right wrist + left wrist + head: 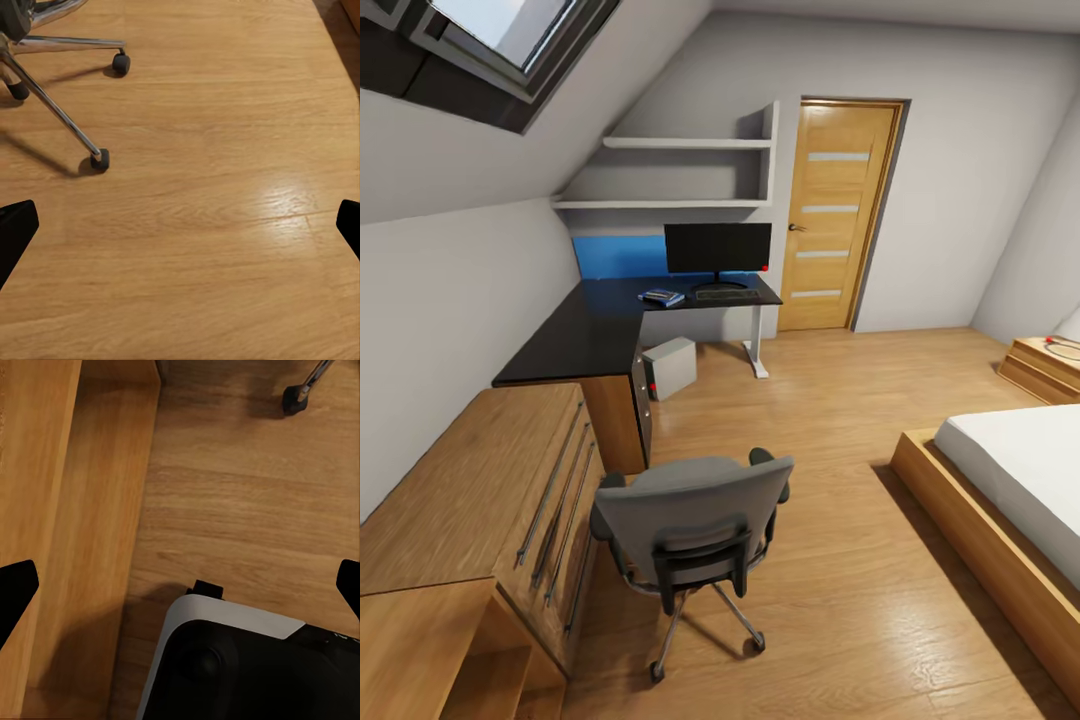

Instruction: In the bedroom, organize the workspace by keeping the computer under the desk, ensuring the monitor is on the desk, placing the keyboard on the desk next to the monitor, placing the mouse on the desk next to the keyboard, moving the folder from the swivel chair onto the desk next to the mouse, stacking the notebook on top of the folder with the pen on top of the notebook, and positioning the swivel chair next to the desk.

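1. I see a black worktop (575, 340) with wood-coloured sides.
2. The monitor (717, 248) front is black, with a small red dot at its lower corner.
3. The computer (670, 367) is pale grey, with a red mark low on its front.
4. The chair (690, 520) is grey with black armrests and chrome legs.
5. A blue panel (618, 256) backs the worktop.
6. The floor (810, 420) is honey-toned wood grain.
7. Both claws, left (180, 585) and right (180, 225), have black fingertips.

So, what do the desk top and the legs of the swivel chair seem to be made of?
The desk top looks like glossy black laminate or lacquer, since it faintly mirrors the blue wall panel. The swivel chair legs look like chromed metal: bright, silvery and reflective, with black casters.
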